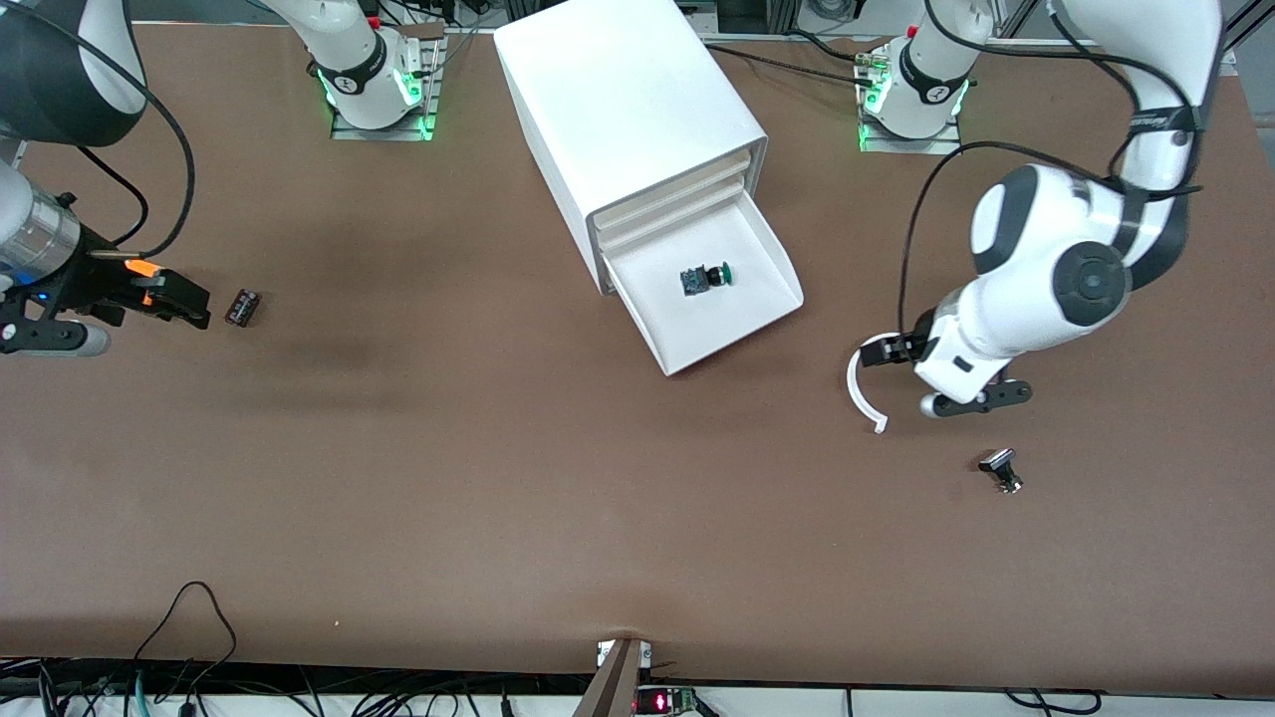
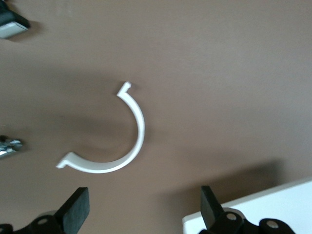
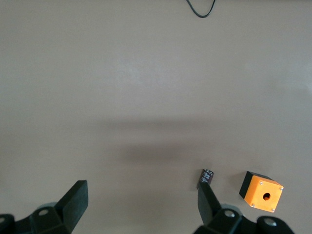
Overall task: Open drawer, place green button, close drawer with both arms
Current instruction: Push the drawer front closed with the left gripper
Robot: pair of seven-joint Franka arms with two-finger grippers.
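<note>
Inside the drawer, which stands pulled out from the bottom of the white cabinet, the button lies on its side on the tray floor, its green cap pointing toward the left arm's end of the table and its blue block toward the right arm's end. It touches none of the tray's walls. Three upper drawers sit closed above the tray.

Toward the left arm's end, the left gripper hangs low over the table with its jaws apart and nothing between them; in its wrist view a white curved strip shows beyond the fingers. Just beside it on the table lies that white curved strip, and nearer the front camera a small silver-black button.

Well apart, at the right arm's end, the right gripper hovers over the table, jaws likewise apart and empty. Near it sits a small dark part, and its wrist view shows an orange box beside that part.
</note>
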